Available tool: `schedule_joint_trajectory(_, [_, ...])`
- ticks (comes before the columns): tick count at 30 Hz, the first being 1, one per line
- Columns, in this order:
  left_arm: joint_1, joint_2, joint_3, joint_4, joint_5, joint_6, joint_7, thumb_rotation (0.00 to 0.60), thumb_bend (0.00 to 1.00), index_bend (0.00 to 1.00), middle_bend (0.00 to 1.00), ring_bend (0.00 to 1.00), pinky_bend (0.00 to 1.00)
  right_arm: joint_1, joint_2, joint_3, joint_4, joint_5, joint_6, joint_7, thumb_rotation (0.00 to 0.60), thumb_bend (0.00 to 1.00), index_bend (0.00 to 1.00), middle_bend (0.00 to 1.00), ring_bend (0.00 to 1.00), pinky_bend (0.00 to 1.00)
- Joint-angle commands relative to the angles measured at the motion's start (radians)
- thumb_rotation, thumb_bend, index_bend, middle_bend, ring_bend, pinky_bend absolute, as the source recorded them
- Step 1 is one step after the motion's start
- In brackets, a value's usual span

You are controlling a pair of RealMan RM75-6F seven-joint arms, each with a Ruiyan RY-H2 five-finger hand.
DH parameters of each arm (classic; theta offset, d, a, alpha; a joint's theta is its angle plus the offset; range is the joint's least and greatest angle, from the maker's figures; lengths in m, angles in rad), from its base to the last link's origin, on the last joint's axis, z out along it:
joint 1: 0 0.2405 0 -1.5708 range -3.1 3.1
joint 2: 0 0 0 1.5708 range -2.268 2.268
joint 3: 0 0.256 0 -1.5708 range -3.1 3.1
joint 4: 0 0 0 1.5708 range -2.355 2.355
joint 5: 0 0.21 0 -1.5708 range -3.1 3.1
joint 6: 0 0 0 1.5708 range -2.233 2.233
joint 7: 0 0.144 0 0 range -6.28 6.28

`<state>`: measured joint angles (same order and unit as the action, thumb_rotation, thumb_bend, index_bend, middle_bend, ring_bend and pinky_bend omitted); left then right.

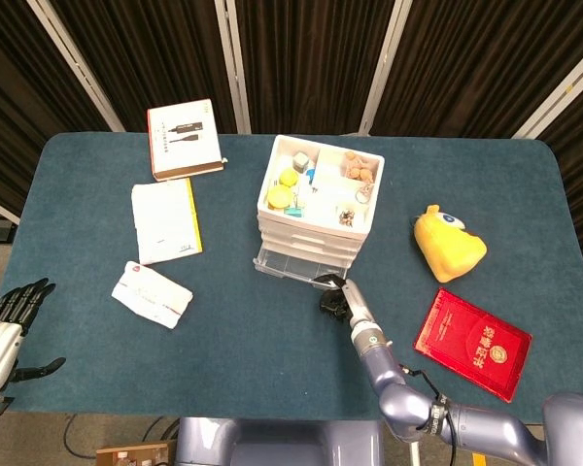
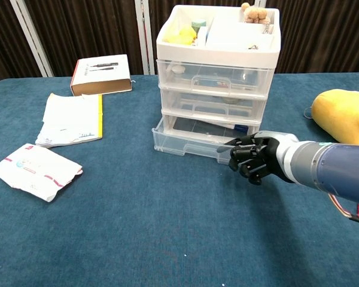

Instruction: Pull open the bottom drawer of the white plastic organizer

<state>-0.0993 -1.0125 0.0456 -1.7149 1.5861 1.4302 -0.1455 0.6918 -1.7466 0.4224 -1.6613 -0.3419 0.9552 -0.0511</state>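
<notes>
1. The white plastic organizer (image 2: 218,72) stands upright near the middle of the blue desk (image 2: 107,239), its three drawer fronts facing the robot and an open tray of small items on top.
2. The bottom drawer (image 2: 188,142) sits at the base of the stack, part-way out: its front lip stands proud of the two drawers above. Its long axis runs left to right across the organizer's face, and its travel points toward the robot.
3. The right hand (image 2: 257,158) is at the drawer's right front corner, fingers curled in at the lip. It appears to hook the front edge, though the exact contact is hidden behind the knuckles, so whether it truly grips I cannot tell for sure.
4. Holding at the corner rather than the centre is probably why the drawer looks slightly skewed; I judge an off-centre pull could make it bind.
5. The left hand (image 1: 10,325) rests off the desk's near left edge with fingers spread and nothing in it, well apart from the work.
6. A yellow plush toy (image 2: 344,118) lies to the right of the organizer, clear of the drawer's path.
</notes>
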Motion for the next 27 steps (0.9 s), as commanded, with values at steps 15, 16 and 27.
schedule_joint_trajectory(15, [0.001, 0.000, 0.002, -0.003, 0.005, 0.001, 0.002, 0.600, 0.01, 0.00, 0.00, 0.00, 0.00, -0.070, 0.041, -0.075, -0.136, -0.087, -0.001, 0.055, 0.600, 0.83, 0.35, 0.74, 0.78, 0.83])
schedule_joint_trajectory(16, [0.001, 0.000, 0.002, -0.003, 0.005, 0.001, 0.002, 0.600, 0.01, 0.00, 0.00, 0.00, 0.00, -0.074, 0.044, -0.079, -0.142, -0.095, 0.000, 0.057, 0.600, 0.83, 0.35, 0.74, 0.78, 0.83])
schedule_joint_trajectory(27, [0.003, -0.003, 0.001, -0.003, 0.001, 0.002, 0.011, 0.600, 0.01, 0.00, 0.00, 0.00, 0.00, -0.082, 0.079, -0.117, -0.184, -0.145, -0.015, 0.050, 0.600, 0.56, 0.00, 0.72, 0.75, 0.83])
